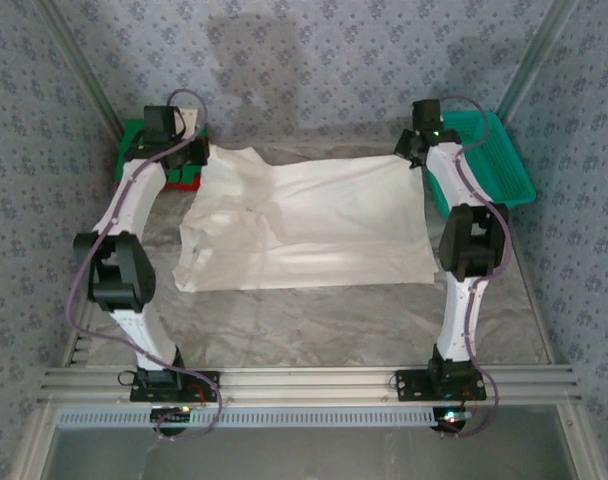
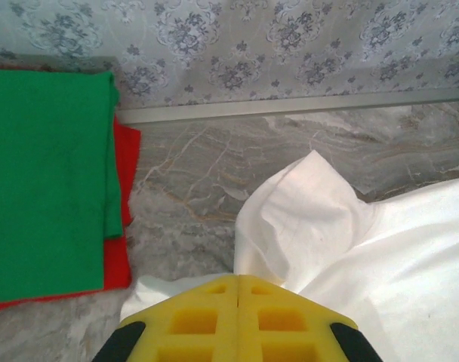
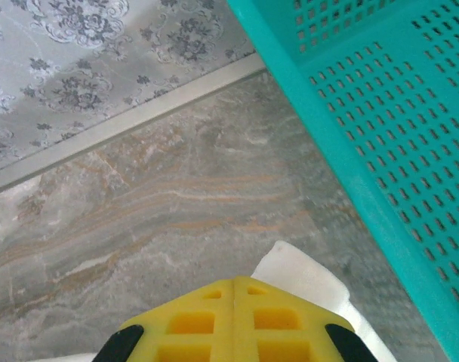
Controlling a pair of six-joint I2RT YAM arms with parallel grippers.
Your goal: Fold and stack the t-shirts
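A large, wrinkled off-white cloth t-shirt (image 1: 314, 225) is spread flat across the middle of the grey marbled table top (image 1: 314, 325), between the two arms. Its far left corner is pinched by the left gripper (image 1: 202, 152). In the left wrist view, that gripper's yellow fingers (image 2: 207, 320) are pressed together, with white cloth bunched up just ahead of them. The far right corner is clamped by the right gripper (image 1: 412, 152). In the right wrist view its yellow jaws are closed flush, and a small tip of white fabric is seen poking out past them. A folded bright green cloth shirt (image 2: 48, 181) is laid on a folded red cloth shirt (image 2: 118, 264) at the table's far left, near the left gripper and apart from the white corner. A teal plastic mesh basket (image 3: 380, 121) is set at the far right, near the right gripper.
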